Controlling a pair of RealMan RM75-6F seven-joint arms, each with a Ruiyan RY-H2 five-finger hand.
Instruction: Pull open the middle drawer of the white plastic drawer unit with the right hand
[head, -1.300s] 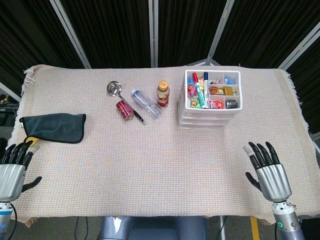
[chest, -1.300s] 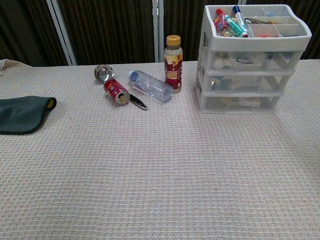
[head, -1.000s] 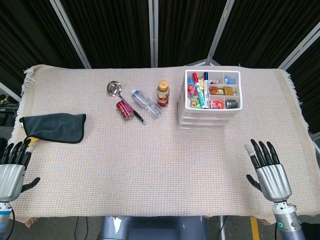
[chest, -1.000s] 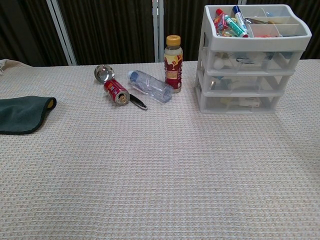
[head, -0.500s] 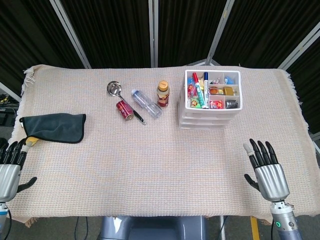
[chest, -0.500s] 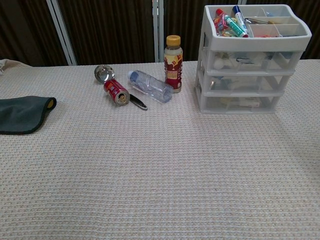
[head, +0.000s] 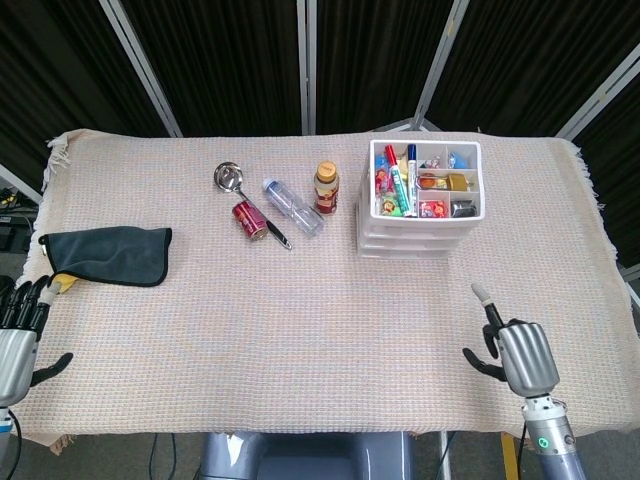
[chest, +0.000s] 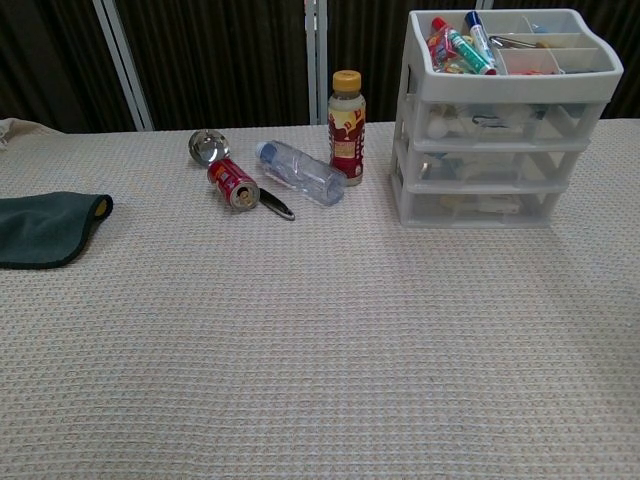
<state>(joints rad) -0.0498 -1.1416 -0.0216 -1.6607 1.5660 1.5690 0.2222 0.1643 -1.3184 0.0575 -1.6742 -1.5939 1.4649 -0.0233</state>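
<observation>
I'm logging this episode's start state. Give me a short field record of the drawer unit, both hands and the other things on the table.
target: white plastic drawer unit, three stacked drawers, all closed; top tray holds markers and small items
right hand: near table's front edge, most fingers curled, one extended, holding nothing, well short of the unit
left hand: at front left edge, fingers apart, holding nothing
dark grey cloth: flat, far left
metal ladle: beside red can lying on its side
clear water bottle: lying
brown-capped drink bottle: upright, left of unit
</observation>
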